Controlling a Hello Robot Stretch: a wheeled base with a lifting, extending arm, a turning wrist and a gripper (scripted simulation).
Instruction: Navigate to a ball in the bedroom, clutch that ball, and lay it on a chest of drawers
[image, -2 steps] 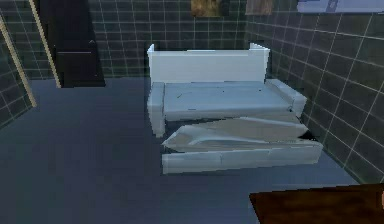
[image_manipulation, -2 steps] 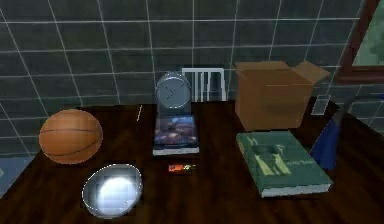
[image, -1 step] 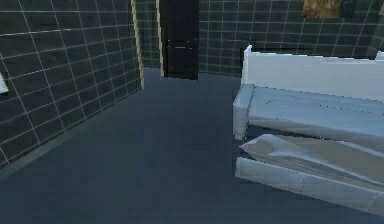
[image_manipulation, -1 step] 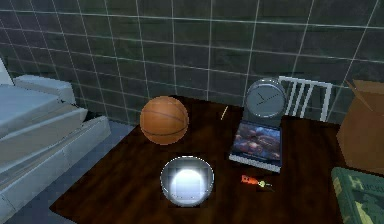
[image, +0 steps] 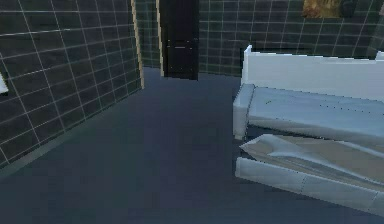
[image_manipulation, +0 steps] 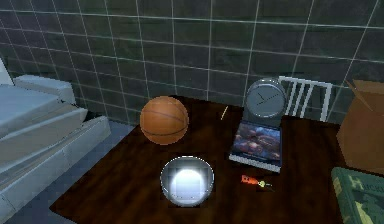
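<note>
Both views dim, soft even light. Brightest spot: sheen on the metal bowl (image_manipulation: 187, 181) at 6 o'clock, arm side view. Forward view's door (image: 180, 40) at 12 o'clock is near black.

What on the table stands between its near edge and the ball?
A shiny round bowl sits nearer the camera than the ball, slightly to its right, so it may partly block a reach from that edge. The clock and book stand further right, clear of the ball.
</note>
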